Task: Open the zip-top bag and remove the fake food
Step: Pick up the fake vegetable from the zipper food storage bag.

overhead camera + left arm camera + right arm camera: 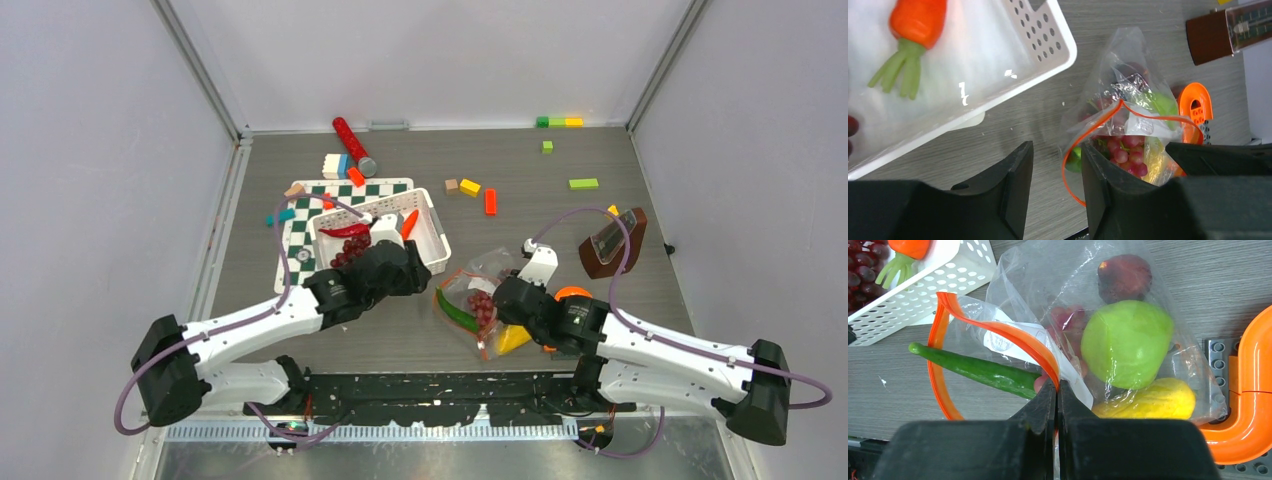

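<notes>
Indoors, grey wood-grain table [450, 155] between white walls [430, 60]; right gripper [1057, 387] clamped on zip-top bag [1073, 280], left gripper [1057, 150] apart.

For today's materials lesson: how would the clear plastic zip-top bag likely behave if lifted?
Probably floppy: the clear crinkly zip-top bag creases around its contents. Might spill: the long green vegetable pokes from its open mouth.

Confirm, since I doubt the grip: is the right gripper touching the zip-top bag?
Touching. The right wrist view shows the right gripper shut on the zip-top bag, orange zip strip pinched between its jaws.
</notes>
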Available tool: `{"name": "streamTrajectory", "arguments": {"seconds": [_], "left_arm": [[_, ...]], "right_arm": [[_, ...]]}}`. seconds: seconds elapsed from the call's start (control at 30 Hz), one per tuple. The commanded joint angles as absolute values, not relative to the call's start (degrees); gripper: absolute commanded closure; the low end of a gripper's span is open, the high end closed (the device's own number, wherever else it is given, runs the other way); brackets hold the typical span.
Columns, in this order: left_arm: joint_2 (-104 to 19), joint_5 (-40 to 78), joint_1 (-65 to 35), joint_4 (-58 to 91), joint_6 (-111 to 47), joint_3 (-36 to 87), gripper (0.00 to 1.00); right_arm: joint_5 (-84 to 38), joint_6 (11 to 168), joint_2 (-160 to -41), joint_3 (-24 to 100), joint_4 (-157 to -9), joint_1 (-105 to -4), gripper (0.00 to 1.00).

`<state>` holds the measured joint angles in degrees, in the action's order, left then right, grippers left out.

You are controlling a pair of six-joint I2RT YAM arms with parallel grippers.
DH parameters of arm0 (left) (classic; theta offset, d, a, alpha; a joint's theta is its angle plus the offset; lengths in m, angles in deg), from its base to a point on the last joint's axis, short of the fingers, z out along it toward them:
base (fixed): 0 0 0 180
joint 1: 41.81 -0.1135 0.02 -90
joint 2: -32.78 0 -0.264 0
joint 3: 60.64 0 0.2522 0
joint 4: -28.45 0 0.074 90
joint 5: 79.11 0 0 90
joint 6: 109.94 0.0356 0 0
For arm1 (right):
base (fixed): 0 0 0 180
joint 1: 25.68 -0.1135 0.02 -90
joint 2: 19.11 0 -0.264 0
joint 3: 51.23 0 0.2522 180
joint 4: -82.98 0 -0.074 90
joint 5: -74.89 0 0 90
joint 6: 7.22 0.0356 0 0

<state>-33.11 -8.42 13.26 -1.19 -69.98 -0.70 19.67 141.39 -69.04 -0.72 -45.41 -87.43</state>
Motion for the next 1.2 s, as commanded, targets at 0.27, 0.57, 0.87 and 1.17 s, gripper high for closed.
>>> {"name": "streamTrajectory", "arguments": {"seconds": [0.27, 0.57, 0.87, 1.17], "left_arm": [[-38.8, -7.0, 18.5, 10.8, -70.3, -3.2, 0.62], [-42.0, -7.4, 18.7, 12.0, -70.9, -2.4, 0.62], [-43.6, -8.3, 18.6, 11.8, -70.7, -2.0, 0.65], [-41.8, -9.1, 18.7, 10.0, -69.3, -1.7, 0.78]], "right_arm": [[20.4, 140.6, -70.0, 0.6, -47.0, -87.4, 1.0], [20.5, 140.2, -70.8, 1.1, -47.0, -87.5, 1.0], [20.6, 140.1, -71.0, 1.0, -47.1, -87.5, 1.0], [20.5, 140.4, -71.2, 0.6, -47.5, -87.5, 1.0]]}}
